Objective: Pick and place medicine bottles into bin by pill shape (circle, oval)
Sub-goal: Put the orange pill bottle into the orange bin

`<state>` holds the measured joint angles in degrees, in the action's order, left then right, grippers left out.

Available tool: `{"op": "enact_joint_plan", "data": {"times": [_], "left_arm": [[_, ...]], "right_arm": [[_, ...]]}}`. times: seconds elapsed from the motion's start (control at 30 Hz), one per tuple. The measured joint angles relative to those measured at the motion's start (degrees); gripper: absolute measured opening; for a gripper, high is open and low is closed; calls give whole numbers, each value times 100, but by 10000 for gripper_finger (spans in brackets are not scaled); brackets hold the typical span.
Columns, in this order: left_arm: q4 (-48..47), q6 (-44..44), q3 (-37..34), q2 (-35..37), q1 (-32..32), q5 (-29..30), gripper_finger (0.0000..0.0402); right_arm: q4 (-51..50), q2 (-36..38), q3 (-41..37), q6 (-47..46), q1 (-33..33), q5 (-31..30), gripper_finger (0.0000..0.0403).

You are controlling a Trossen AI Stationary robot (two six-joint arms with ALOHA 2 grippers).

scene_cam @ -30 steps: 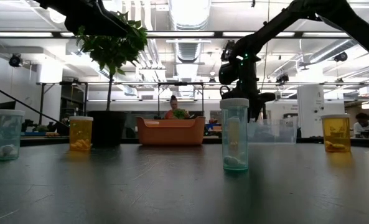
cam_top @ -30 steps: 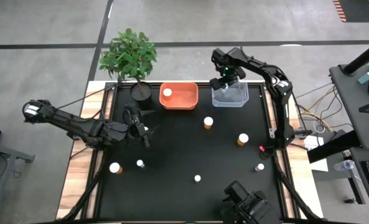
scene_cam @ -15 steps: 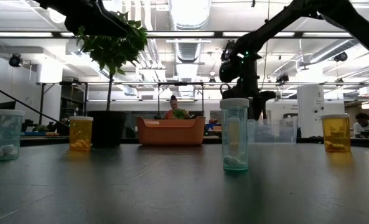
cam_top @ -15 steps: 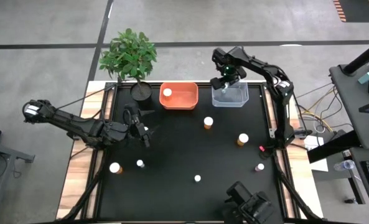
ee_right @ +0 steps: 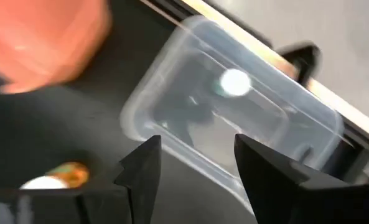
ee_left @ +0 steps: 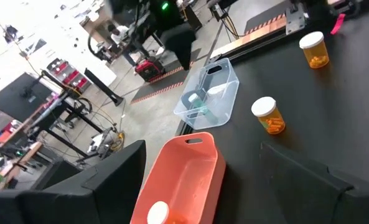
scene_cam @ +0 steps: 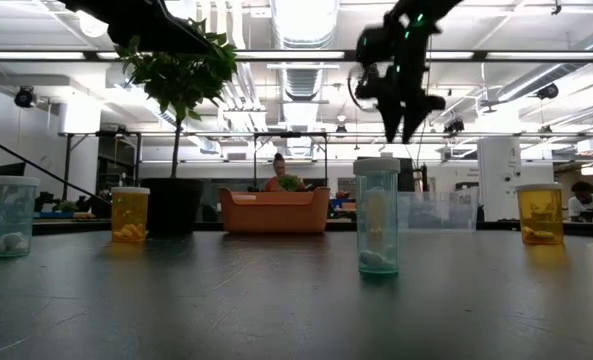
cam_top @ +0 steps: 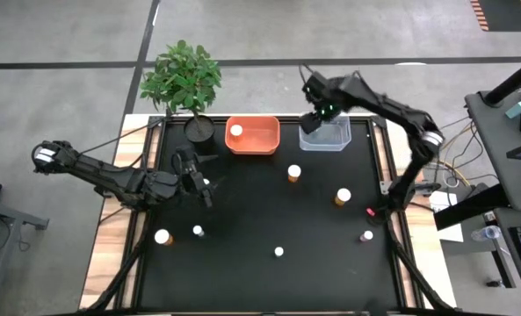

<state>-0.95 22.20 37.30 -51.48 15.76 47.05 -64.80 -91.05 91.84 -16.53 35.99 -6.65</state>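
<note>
**Clear plastic bin holds one small bottle**

Clear plastic walls show a white-capped bottle (ee_right: 235, 82) in the clear bin (cam_top: 325, 134) at the table's far edge; which way its long axis runs I cannot tell. Above the bin, the right gripper (cam_top: 314, 93) hangs with fingers parted and empty. The orange bin (cam_top: 252, 136) beside it holds another white-capped bottle (cam_top: 236, 131). Amber bottles (cam_top: 293, 173) stand upright on the black table (cam_top: 242, 211). A potted plant (cam_top: 184, 79) sits at the far left corner. The left gripper (cam_top: 190, 164) waits wide open.
</note>
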Motion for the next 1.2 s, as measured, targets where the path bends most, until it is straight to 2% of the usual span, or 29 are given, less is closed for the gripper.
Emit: {"op": "enact_joint_plan", "data": {"times": [0.33, 0.63, 0.83, 1.1, 1.2], "left_arm": [[74, -1030, 2, 0, 5, -67, 297], [221, -2367, 13, -313, 16, -980, 297], [398, -2949, 53, -688, 14, -1269, 297], [391, -4041, 76, -1021, 14, -1597, 297], [169, -4767, 83, -1030, 10, -2061, 297]], "right_arm": [[3363, 2127, -3003, 198, -2041, -2, 187], [6273, 3406, -5006, 1266, -3353, 8, 187], [7673, 3873, -5797, 1759, -3687, 14, 187], [8664, 4001, -6460, 2043, -3726, 92, 187], [8902, 3983, -6631, 2094, -3726, 105, 187]]}}
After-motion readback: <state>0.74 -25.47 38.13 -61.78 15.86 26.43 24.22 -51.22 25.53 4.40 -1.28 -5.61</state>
